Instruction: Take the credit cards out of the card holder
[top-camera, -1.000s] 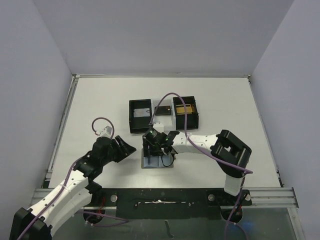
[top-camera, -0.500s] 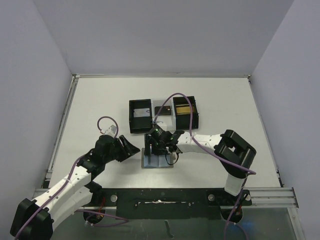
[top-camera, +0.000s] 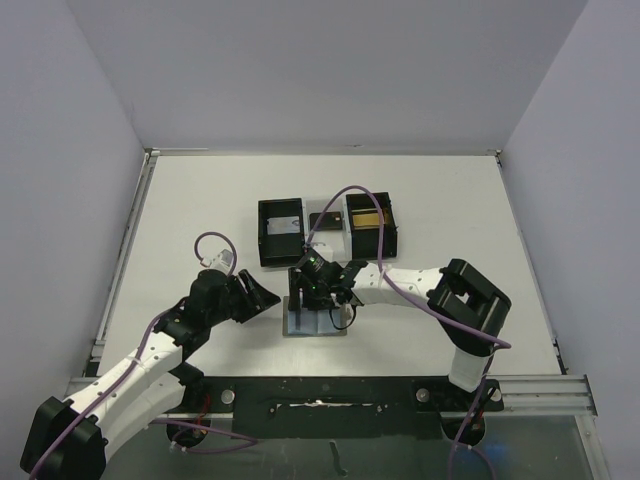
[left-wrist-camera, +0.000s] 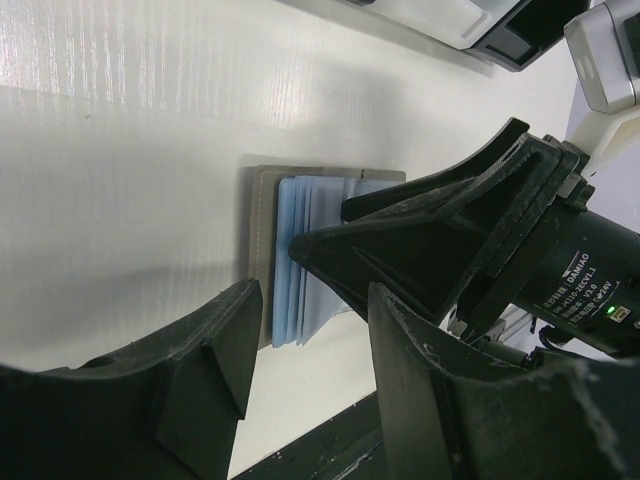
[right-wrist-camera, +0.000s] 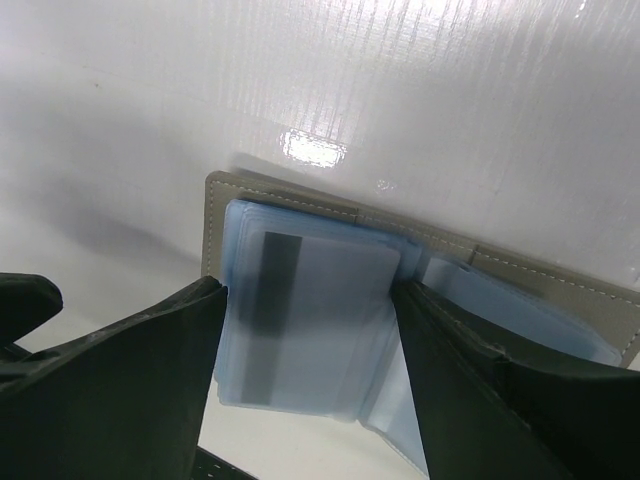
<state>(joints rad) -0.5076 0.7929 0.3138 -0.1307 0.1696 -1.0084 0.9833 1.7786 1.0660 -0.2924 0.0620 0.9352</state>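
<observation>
The holder (right-wrist-camera: 290, 197) lies open, cards (right-wrist-camera: 330, 265) in its pockets, none gripped yet; right gripper (right-wrist-camera: 308, 300) straddles one, spread and empty, left gripper (left-wrist-camera: 312, 300) likewise

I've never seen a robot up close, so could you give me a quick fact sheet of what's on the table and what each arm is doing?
Surface: white table
Card holder: lying open near the arms, blue sleeves showing
Card: pale with a dark stripe, on the holder's sleeves
Right gripper: open, over the holder, one finger on each side of the card
Left gripper: open, to the holder's left, holding nothing
Tray: black, behind the holder, something pale in its left compartment
</observation>
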